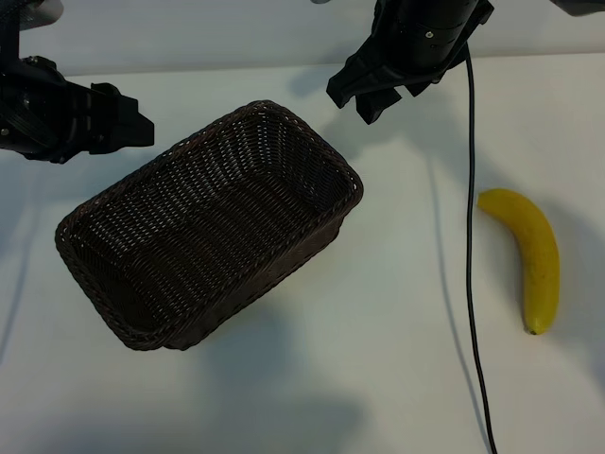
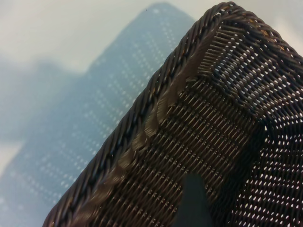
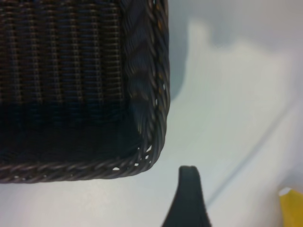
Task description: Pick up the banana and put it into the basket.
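While both arms are hanging above the white tabletop (image 1: 378,378), I am seeing the banana (image 1: 529,255) lying alone at the right side of the exterior view, well apart from the basket (image 1: 142,331) and touching neither claw. It is lying lengthwise, its curve bulging toward the right edge, with its darker tip nearer the bottom. A thin black cable (image 1: 470,236) is hanging above the tabletop just beside it, between banana and basket.

The basket is sitting empty at the middle left, turned at an angle so that one corner is pointing toward the top of the view.

My right claw (image 1: 367,95) is hovering above the tabletop near that upper corner of the basket, tilted steeply downward. Its fingers are standing well apart and are holding nothing. Through the right wrist camera I am looking at a basket corner (image 3: 151,156), one dark fingertip (image 3: 188,198), and a yellow sliver of the banana (image 3: 291,208) at the edge.

My left claw (image 1: 137,128) is hovering at the upper left, just beside the basket's far long rim. Its fingers are also spread wide and are gripping nothing. The left wrist camera is showing the braided rim (image 2: 142,137) and woven wall close up, with one fingertip (image 2: 191,203) over the basket's inside.
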Controlling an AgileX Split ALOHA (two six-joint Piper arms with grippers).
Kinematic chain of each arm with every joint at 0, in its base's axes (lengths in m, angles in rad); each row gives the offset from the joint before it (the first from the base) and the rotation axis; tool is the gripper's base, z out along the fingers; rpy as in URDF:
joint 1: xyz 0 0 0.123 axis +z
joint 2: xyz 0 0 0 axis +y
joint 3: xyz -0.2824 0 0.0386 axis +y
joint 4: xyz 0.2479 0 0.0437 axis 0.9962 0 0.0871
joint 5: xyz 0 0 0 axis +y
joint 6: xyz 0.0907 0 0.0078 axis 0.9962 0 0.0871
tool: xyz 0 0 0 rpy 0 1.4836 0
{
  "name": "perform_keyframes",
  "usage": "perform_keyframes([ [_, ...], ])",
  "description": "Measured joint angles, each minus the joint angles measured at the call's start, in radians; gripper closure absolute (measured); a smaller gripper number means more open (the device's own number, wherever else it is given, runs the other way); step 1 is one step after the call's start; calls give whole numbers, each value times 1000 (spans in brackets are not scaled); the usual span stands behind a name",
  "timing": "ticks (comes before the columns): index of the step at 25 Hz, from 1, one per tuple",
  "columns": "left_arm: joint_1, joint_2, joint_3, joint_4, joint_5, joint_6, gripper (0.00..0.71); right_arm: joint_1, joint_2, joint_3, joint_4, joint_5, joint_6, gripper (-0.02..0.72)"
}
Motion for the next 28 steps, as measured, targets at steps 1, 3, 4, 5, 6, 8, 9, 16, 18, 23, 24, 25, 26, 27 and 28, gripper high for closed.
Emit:
perform_keyframes([
  [1, 0, 0, 0, 0, 0, 0, 123, 0, 0, 0, 0, 0, 0, 155],
  [3, 0, 0, 0, 0, 0, 0, 123, 0, 0, 0, 0, 0, 0, 155],
  [4, 0, 0, 0, 0, 0, 0, 123, 0, 0, 0, 0, 0, 0, 155],
  [5, 0, 0, 0, 0, 0, 0, 123, 0, 0, 0, 0, 0, 0, 155],
  [6, 0, 0, 0, 0, 0, 0, 123, 0, 0, 0, 0, 0, 0, 155],
  [8, 0, 0, 0, 0, 0, 0, 123, 0, 0, 0, 0, 0, 0, 155],
  [9, 0, 0, 0, 0, 0, 0, 123, 0, 0, 0, 0, 0, 0, 155],
  [16, 0, 0, 0, 0, 0, 0, 123, 0, 0, 0, 0, 0, 0, 155],
  [18, 0, 0, 0, 0, 0, 0, 123, 0, 0, 0, 0, 0, 0, 155],
  [23, 0, 0, 0, 0, 0, 0, 123, 0, 0, 0, 0, 0, 0, 155],
  [24, 0, 0, 0, 0, 0, 0, 123, 0, 0, 0, 0, 0, 0, 155],
  [25, 0, 0, 0, 0, -2, 0, 123, 0, 0, 0, 0, 0, 0, 155],
  [26, 0, 0, 0, 0, -8, 0, 123, 0, 0, 0, 0, 0, 0, 155],
  [27, 0, 0, 0, 0, -17, 0, 123, 0, 0, 0, 0, 0, 0, 155],
  [28, 0, 0, 0, 0, -22, 0, 123, 0, 0, 0, 0, 0, 0, 155],
])
